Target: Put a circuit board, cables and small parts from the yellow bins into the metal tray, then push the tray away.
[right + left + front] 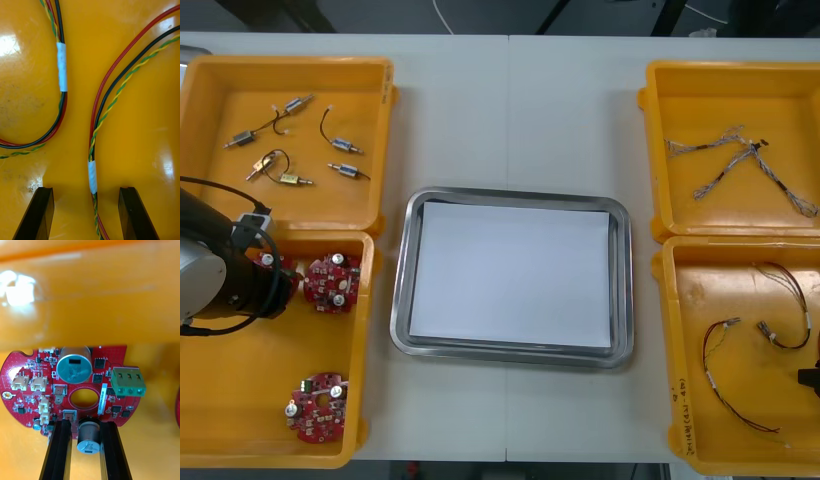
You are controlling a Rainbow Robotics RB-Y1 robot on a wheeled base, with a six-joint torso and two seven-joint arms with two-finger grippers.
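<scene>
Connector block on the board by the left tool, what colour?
Green connector block on the red circuit board; best in left wrist view.

Nothing legible on any surface

The red circuit board (33, 405) carries a narrow white label strip (103, 399) whose print is too small to read. The marks on top of its silver can (75, 365) are just as unreadable. Dark handwriting runs along the rim of the near right yellow bin (677, 400), but it cannot be made out.
</scene>
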